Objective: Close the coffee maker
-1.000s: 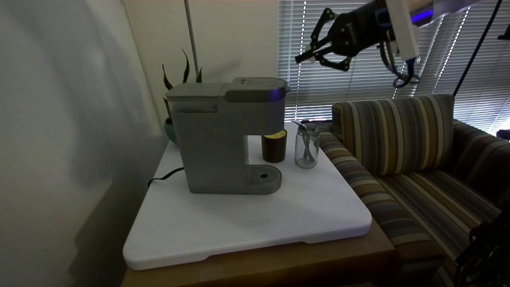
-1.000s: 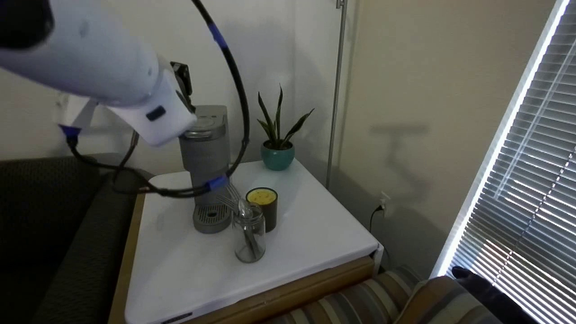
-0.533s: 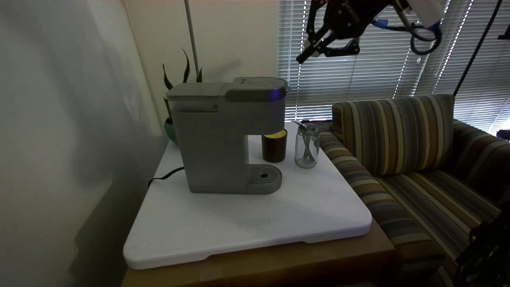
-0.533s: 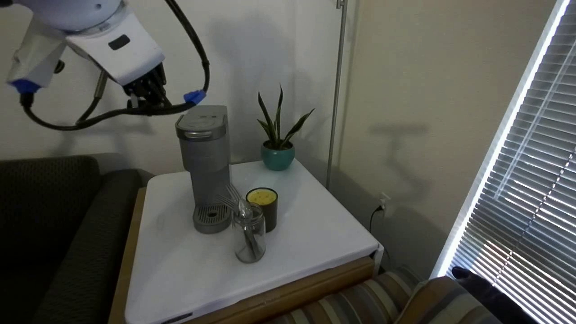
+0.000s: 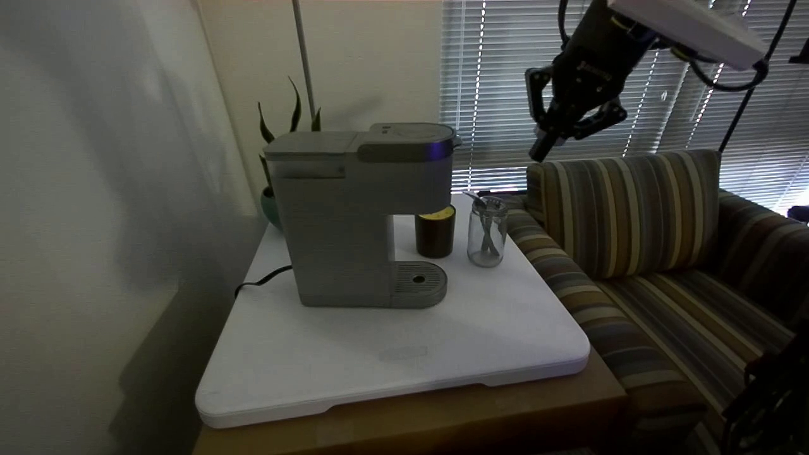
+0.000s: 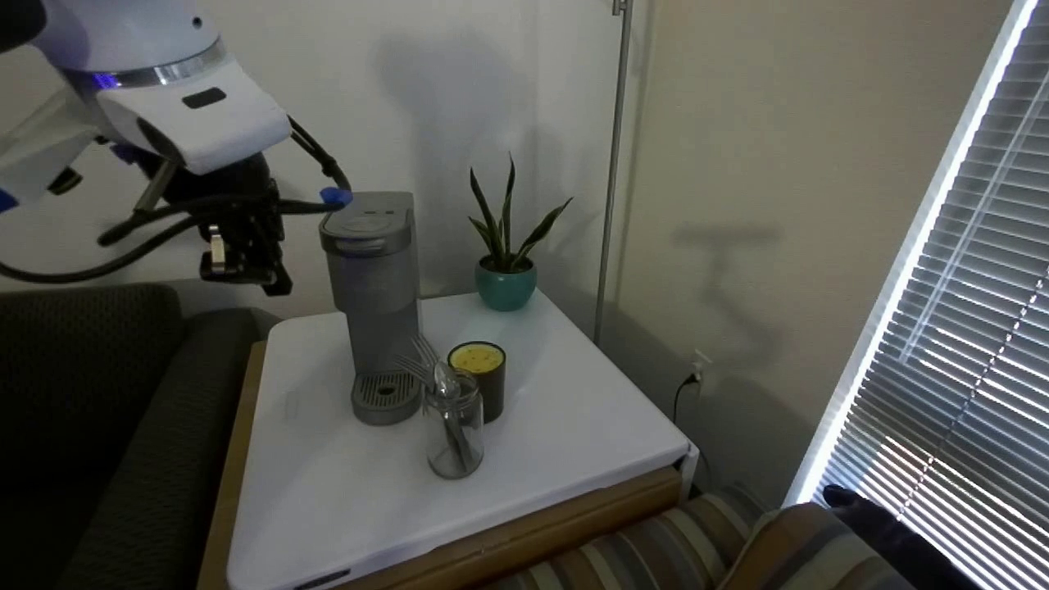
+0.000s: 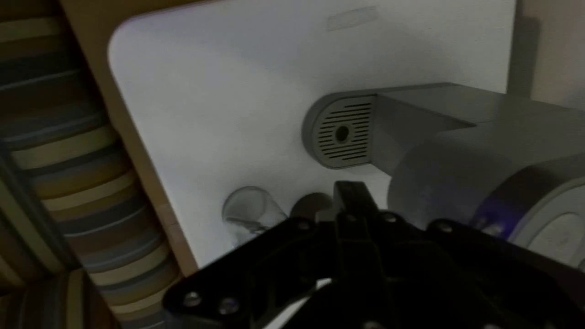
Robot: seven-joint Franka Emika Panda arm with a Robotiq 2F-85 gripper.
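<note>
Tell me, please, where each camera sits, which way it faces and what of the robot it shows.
Exterior view: beside the table, facing the coffee maker side-on; arm and gripper at upper right.
Exterior view: raised, looking down at the coffee maker's front and the plant; arm and gripper at upper left.
Wrist view: on the arm's end, looking down at the drip tray; shut fingers at bottom.
Both exterior views share coffee maker, jar, cup and plant.

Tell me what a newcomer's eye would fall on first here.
Probably the boxy grey coffee maker, the biggest thing on the white tabletop, its lid looking down. Next the black gripper, shut and apart from the coffee maker, in front of the window blinds in an exterior view. Then the yellow-topped dark cup and, beside it, the glass jar with cutlery sticking out.
</note>
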